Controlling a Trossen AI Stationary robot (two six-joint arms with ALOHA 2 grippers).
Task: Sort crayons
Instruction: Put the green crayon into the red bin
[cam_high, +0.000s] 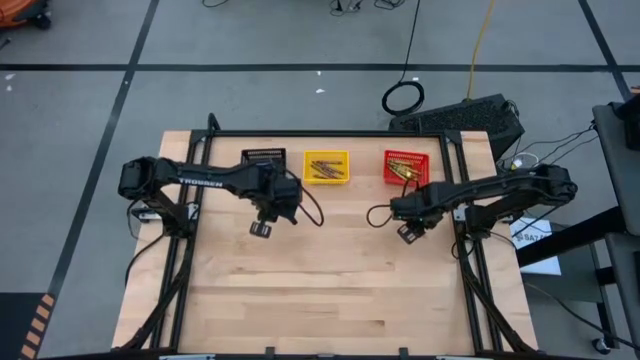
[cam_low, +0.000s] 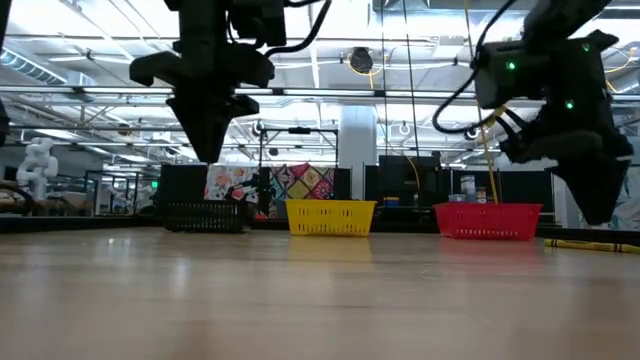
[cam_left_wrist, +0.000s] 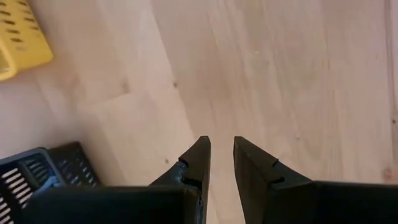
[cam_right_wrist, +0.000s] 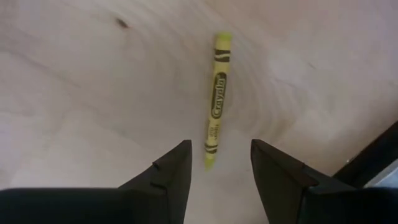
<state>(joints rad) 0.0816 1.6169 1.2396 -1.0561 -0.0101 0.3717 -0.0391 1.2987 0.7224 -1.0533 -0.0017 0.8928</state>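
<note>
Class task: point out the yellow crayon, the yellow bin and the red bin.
yellow crayon (cam_right_wrist: 217, 93): right wrist view, its label.
yellow bin (cam_low: 330, 217): low view, its front wall.
red bin (cam_low: 488, 221): low view, its front wall.

Light: bright, even, from overhead ceiling strips seen in the low view.
Glare: pale sheen on the wooden table (cam_low: 300, 290) nearest the low camera.
Shadows: soft, faint under both arms.
Blur: table foreground soft in the low view; yellow crayon (cam_right_wrist: 217, 99) slightly smeared.
</note>
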